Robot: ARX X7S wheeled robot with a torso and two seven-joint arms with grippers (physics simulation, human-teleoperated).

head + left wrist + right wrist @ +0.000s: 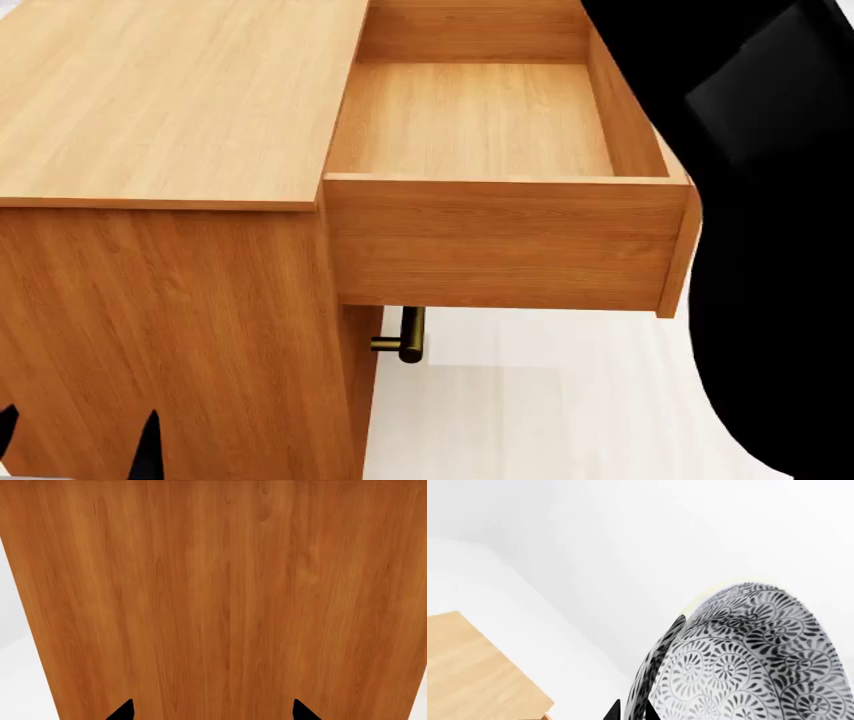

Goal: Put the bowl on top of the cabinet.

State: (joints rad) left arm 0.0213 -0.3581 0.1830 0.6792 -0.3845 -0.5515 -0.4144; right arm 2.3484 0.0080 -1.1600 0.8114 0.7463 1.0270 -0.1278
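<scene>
Beside the cabinet (pixel 174 100), up in the right hand (pixel 627 712), hangs the bowl (pixel 747 660), pinched at its rim. Better to carry it over the flat top, not the open drawer (pixel 494 130), then lower gently. Left hand (pixel 212 711) spread, holding nothing.

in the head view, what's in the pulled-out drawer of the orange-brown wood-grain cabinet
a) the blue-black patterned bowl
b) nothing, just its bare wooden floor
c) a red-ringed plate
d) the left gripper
b: the head view shows only bare wood on the floor of the open drawer of the orange-brown wood-grain cabinet, while the blue-black patterned white bowl appears only in the right wrist view, close against that camera.
</scene>
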